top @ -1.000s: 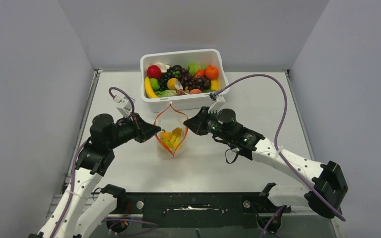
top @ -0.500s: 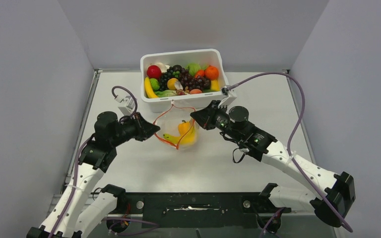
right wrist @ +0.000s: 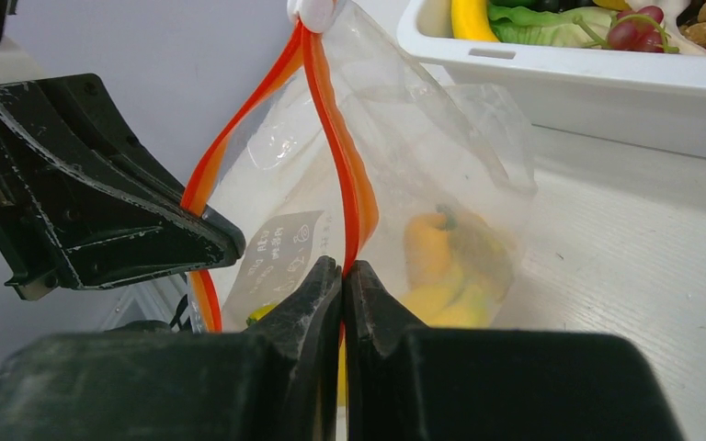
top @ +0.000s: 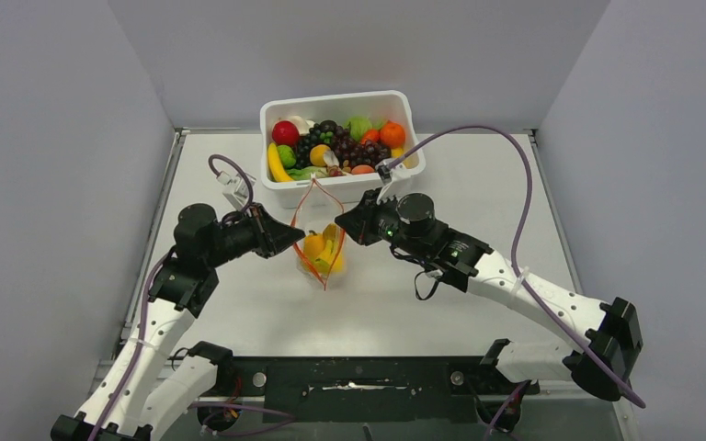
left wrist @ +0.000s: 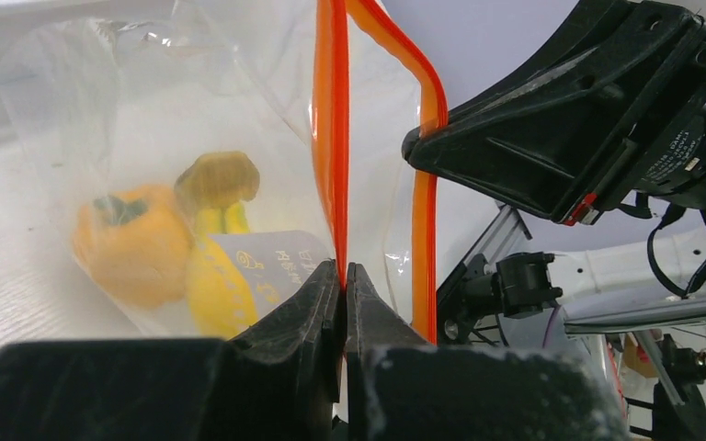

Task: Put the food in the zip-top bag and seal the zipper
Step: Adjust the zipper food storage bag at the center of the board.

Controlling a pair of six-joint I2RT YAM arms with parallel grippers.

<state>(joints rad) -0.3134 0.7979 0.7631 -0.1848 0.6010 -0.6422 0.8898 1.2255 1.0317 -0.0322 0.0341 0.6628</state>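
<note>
— Whereabouts of the zip-top bag (top: 324,262)?

— Just at 6 o'clock of the white tub (top: 340,191), slung between both arms. Pinched at 9 o'clock by the left gripper (left wrist: 342,276), jaws pressed together on one lip of the zipper (left wrist: 331,138). Pinched at 3 o'clock by the right gripper (right wrist: 342,271), jaws likewise together on the other lip.

— Why held that way?

— Probably to keep each lip taut and the mouth facing up, ready for pressing the two strips together. A wide gap between them, meeting at 12 o'clock under what looks like a small white slider (right wrist: 317,11).

— Materials, shapes?

— Clear, floppy, wrinkled film with a printed label; smooth, stiffer orange-red strips. Sunk to the bottom inside: a glossy, rounded orange-yellow pepper (left wrist: 133,243) and a curved yellow banana bunch (left wrist: 221,289). More toy produce (top: 335,145) heaped in the tub, rigid and straight-walled.
</note>
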